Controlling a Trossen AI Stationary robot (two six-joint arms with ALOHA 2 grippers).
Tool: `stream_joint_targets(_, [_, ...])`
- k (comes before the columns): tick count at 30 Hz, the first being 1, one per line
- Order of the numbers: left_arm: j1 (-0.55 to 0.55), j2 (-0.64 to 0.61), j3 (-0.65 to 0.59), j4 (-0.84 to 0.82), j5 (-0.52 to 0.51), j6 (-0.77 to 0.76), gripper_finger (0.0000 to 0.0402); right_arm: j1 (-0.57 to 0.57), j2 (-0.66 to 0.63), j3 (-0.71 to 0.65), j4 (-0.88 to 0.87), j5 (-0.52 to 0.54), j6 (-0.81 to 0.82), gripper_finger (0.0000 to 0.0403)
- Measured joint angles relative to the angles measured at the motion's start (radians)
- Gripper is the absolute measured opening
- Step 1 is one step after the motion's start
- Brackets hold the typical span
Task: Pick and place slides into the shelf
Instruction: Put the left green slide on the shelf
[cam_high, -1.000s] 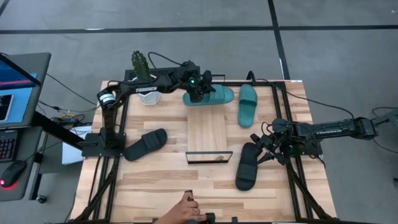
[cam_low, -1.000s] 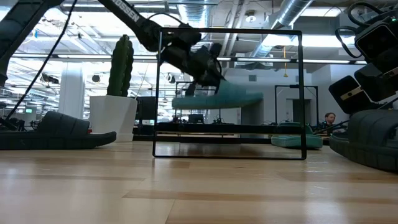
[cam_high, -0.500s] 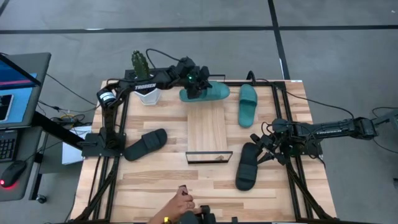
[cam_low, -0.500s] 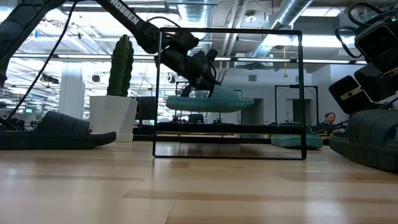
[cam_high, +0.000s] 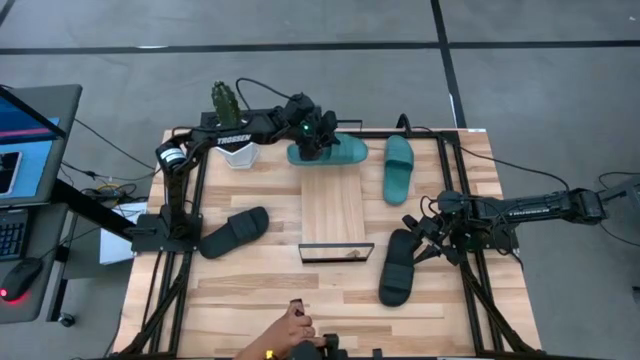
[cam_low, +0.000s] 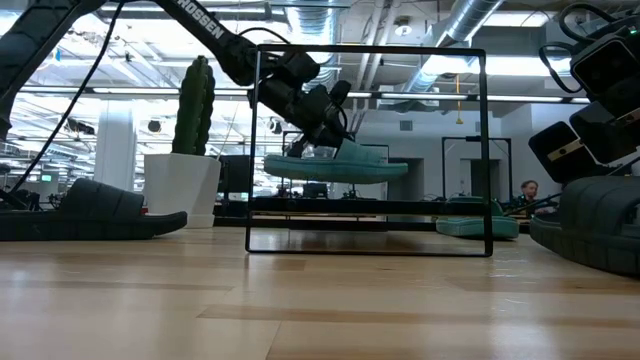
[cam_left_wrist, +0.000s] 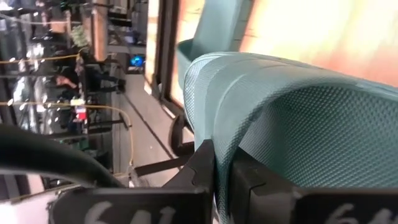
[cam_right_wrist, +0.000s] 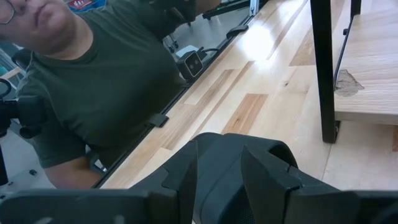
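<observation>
The left gripper (cam_high: 318, 137) pinches the teal-green rubber slide (cam_high: 340, 152) above the light-wood plank shelf (cam_high: 333, 205), while the right gripper (cam_high: 428, 238) hovers over a black rubber slide (cam_high: 396, 268).

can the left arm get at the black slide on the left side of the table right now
Probably not yet: the left gripper is shut on a teal slide held above the far end of the shelf. The black slide itself lies in the open with nothing on it.

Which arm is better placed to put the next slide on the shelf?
The left: its gripper already holds a teal slide at the shelf's far end. The right gripper hovers over a black slide on the table.
</observation>
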Motion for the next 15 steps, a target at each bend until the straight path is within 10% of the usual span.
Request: stream_joint_targets(15, [-0.008, 0.000, 0.000, -0.017, 0.014, 0.078, 0.0000, 0.000, 0.000, 0.000, 0.000, 0.000, 0.000, 0.0114])
